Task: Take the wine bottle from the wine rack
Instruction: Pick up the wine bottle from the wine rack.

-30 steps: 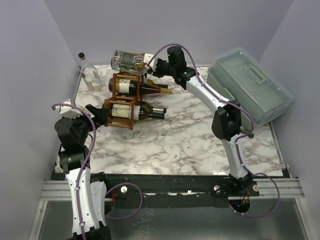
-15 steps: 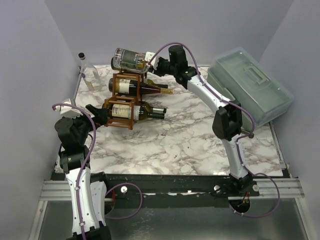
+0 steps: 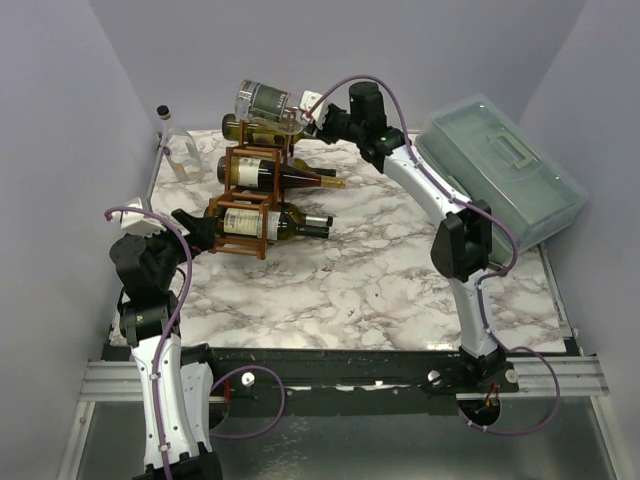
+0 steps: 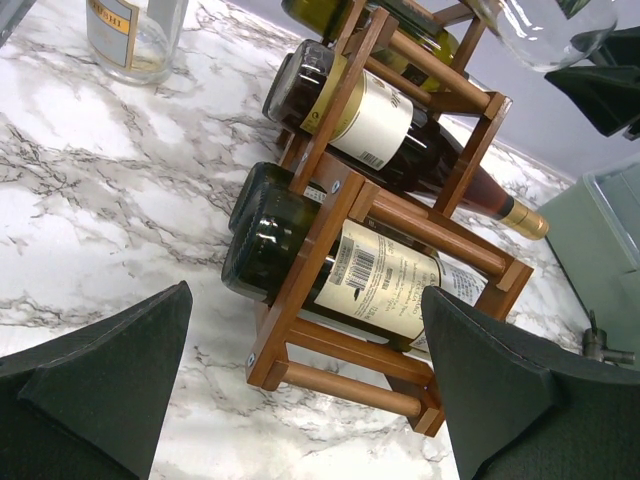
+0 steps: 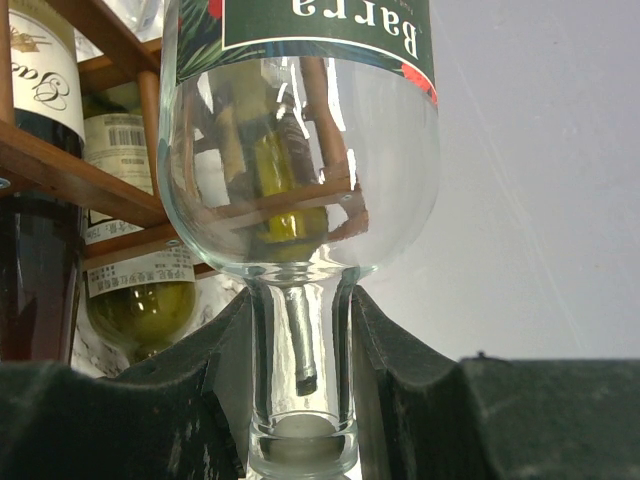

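clear wine bottle up in the air just above the top tier of the wine rack, apparently free of its bars. long axis near level, slightly tilted: base over the rack's left side, neck toward the rack's right side, running straight into the right fingers. those fingers set narrow, pinching the neck just under the shoulder. left fingers spread wide and empty, well above the bench at the left of the rack's bottom tier, facing the bases of the other bottles, touching nothing. right arm plainly the nearer. judged next: carry along that axis, off to the rack's right, minding the base over the top bars.
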Controlling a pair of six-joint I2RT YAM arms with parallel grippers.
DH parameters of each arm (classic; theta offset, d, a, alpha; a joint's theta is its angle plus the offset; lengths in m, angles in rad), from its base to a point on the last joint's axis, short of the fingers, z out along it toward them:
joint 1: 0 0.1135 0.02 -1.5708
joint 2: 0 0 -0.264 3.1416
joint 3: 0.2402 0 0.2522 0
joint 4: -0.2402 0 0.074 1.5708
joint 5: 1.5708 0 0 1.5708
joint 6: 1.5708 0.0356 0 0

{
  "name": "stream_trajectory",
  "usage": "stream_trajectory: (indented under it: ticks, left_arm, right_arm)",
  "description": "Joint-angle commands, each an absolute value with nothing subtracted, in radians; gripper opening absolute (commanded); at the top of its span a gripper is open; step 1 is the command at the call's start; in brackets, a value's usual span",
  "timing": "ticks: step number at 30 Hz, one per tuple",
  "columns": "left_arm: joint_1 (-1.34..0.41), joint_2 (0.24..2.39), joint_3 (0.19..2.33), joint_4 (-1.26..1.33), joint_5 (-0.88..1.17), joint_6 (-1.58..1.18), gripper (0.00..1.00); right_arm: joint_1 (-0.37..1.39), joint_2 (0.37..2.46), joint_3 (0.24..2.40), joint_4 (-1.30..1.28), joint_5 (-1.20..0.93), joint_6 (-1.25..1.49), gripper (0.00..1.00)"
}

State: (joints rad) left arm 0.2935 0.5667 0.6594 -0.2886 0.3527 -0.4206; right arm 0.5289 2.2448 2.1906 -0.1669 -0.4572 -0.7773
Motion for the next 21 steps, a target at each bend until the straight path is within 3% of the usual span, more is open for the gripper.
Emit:
stream_trajectory:
  ticks: [1,21]
  left_arm:
    - [0.301,0.565,0.650,-0.295,0.356,-0.405,0.99]
    - [0.300,0.513,0.647,-0.217,0.476,-0.425,0.99]
  right_arm:
    - [0.517,2.096,2.225,0.055,-0.483,-0.735,0.00]
    - [0.432,1.799,1.973,-0.130,-0.538,-0.708,0.00]
